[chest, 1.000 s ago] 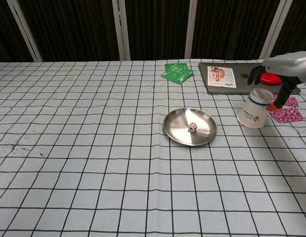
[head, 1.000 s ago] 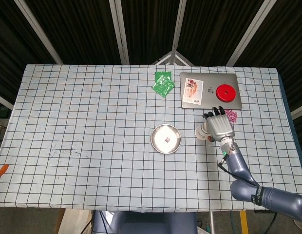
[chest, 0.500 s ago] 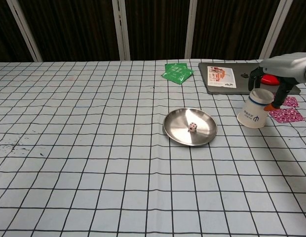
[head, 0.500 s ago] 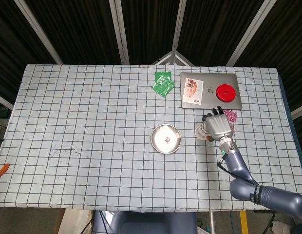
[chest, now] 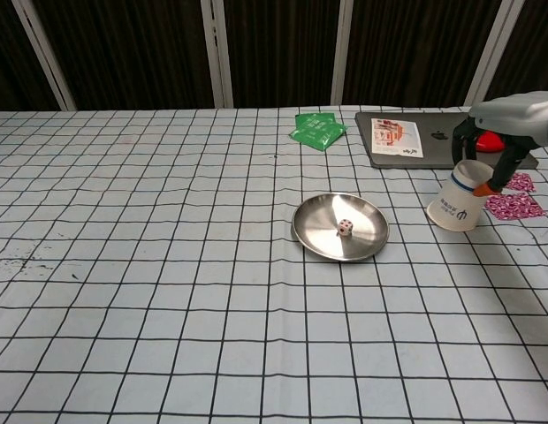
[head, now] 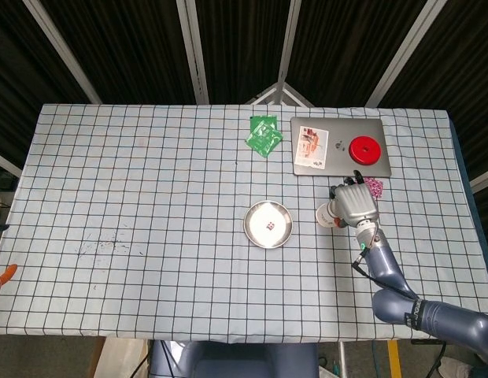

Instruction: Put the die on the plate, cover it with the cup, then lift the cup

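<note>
A small white die point(head: 270, 226) point(chest: 344, 228) with red pips lies in the round metal plate point(head: 250, 228) point(chest: 314, 243) at the table's middle. To the right of the plate a white paper cup point(head: 327, 214) point(chest: 457, 205) leans tilted, its mouth facing down and left towards the plate. My right hand point(head: 354, 202) point(chest: 508, 119) reaches over the cup's closed end, with dark fingers on its far side and the thumb on its near side, and grips it. The cup's lower rim is at or just above the cloth. My left hand shows only at the far left edge of the head view.
A grey laptop point(head: 341, 146) at the back right carries a red disc point(head: 365, 149) and a card point(head: 312, 146). Green packets point(head: 263, 132) lie left of it. A pink patterned packet point(head: 374, 187) sits just behind the hand. The orange thumb of my left hand shows at the far left edge.
My right hand has closed its fingers around the cup's closed end, and the cup has shifted slightly to the right. The die and plate have not moved.
</note>
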Controlling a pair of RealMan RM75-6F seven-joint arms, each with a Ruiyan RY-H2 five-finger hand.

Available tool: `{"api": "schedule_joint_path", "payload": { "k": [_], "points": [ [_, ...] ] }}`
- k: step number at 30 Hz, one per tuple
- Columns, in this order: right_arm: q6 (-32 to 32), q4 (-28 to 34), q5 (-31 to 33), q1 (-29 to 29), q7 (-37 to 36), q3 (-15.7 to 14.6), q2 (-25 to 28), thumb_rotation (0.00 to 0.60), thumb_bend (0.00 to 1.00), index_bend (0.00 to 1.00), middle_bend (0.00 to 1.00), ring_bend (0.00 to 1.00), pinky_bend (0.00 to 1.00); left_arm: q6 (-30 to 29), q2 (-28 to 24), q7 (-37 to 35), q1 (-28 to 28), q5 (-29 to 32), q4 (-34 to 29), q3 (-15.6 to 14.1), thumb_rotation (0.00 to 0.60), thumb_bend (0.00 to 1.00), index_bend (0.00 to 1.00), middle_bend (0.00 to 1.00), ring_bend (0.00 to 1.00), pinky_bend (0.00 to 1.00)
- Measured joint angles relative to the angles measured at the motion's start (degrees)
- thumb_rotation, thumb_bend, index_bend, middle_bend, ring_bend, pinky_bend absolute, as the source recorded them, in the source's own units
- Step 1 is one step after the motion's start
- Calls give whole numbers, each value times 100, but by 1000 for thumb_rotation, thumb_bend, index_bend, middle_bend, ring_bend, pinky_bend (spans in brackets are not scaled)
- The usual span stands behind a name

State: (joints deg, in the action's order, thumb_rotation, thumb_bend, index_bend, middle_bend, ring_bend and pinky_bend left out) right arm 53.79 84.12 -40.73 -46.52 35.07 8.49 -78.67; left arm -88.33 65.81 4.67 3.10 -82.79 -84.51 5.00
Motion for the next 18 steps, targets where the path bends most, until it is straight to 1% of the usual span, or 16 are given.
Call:
{"api": "schedule_joint_path", "payload": {
  "k": [4,8,12,18],
  "points": [
    [0,-19,-86,11,-70,-11,-6,600,255,475,524,281,0,23,0,-5,7,14,5,0,600,286,243,0,0,0],
    [35,8,-223,18,-145,7,7,600,291,511,579,328,0,32,-11,-44,14,-10,-3,-11,600,286,243,0,0,0],
    [169,180,-357,19,-140,38,86,600,325,532,586,333,0,33,-26,-86,16,-14,-5,-11,600,286,243,0,0,0],
    [393,776,-363,-43,168,96,338,600,357,538,586,333,0,9,-78,-242,20,-83,-36,-16,600,286,243,0,0,0]
  ]
}}
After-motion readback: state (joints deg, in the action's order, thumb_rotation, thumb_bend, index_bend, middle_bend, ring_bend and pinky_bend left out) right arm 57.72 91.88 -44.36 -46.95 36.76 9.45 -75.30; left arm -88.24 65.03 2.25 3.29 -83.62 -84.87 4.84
